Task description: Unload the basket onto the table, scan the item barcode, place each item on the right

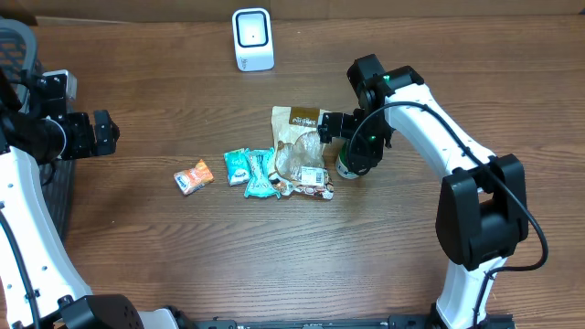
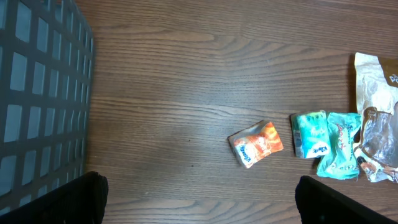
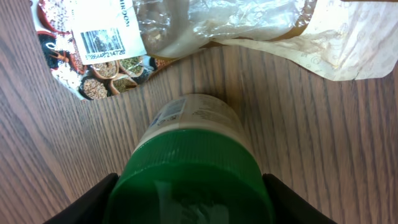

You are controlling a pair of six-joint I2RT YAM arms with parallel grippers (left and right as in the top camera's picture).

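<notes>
A jar with a green lid (image 3: pixel 189 162) stands upright on the wood table, just right of a clear grain bag (image 1: pixel 297 137). My right gripper (image 3: pixel 189 199) reaches down over the jar (image 1: pixel 347 167), one finger close against each side of the lid; whether they still press on it does not show. A barcode label (image 3: pixel 102 40) lies face up on the bag's printed end. The white scanner (image 1: pixel 252 38) stands at the back of the table. At the far left my left gripper (image 2: pixel 199 202) hangs open over bare wood, holding nothing.
An orange packet (image 1: pixel 193 176) and two teal packets (image 1: pixel 239 167) lie left of the bag. A grey plastic basket (image 2: pixel 37 93) sits at the table's left edge, beside the left arm.
</notes>
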